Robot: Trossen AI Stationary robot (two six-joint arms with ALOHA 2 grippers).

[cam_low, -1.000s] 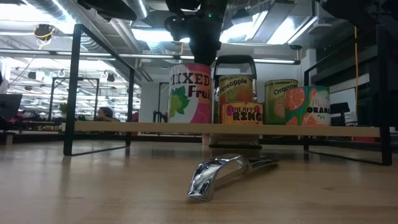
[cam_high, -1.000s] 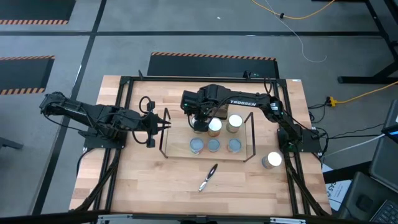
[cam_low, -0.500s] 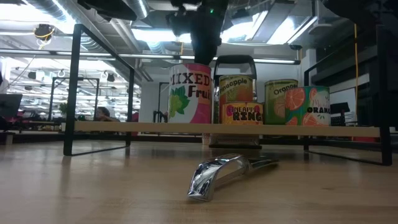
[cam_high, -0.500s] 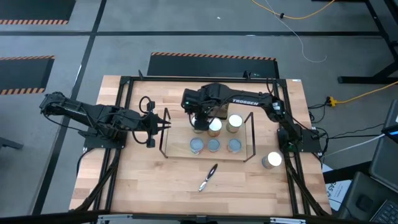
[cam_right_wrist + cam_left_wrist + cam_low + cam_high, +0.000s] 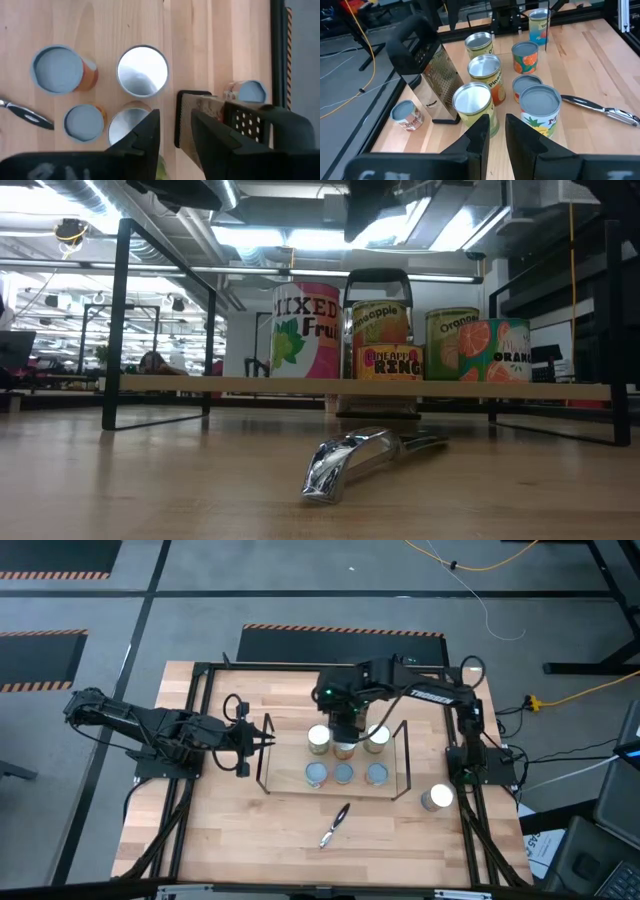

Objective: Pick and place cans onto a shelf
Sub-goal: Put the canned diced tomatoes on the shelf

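Note:
Six cans stand upright on the shelf point(image 5: 404, 762), whose wooden board point(image 5: 200, 385) rests on a black wire frame. The back row has three silver-topped cans, the middle one hidden in part; the front row has three blue-topped cans point(image 5: 343, 774). My right gripper point(image 5: 345, 725) hangs open and empty above the back row, near the middle can. My left gripper point(image 5: 268, 740) waits at the shelf's left end, slightly open and empty point(image 5: 497, 122). Another can point(image 5: 436, 797) stands on the table, right of the shelf.
A metal box grater with a black handle point(image 5: 427, 70) stands among the back cans point(image 5: 235, 120). A small can point(image 5: 406, 115) stands beyond it. A silver peeler point(image 5: 335, 825) lies on the table in front of the shelf. The black outer frame point(image 5: 200, 720) borders the table.
My right gripper has risen from the top of the back row's left can and gone toward the table's right edge, now above the middle of the back row. The can stays upright on the shelf.

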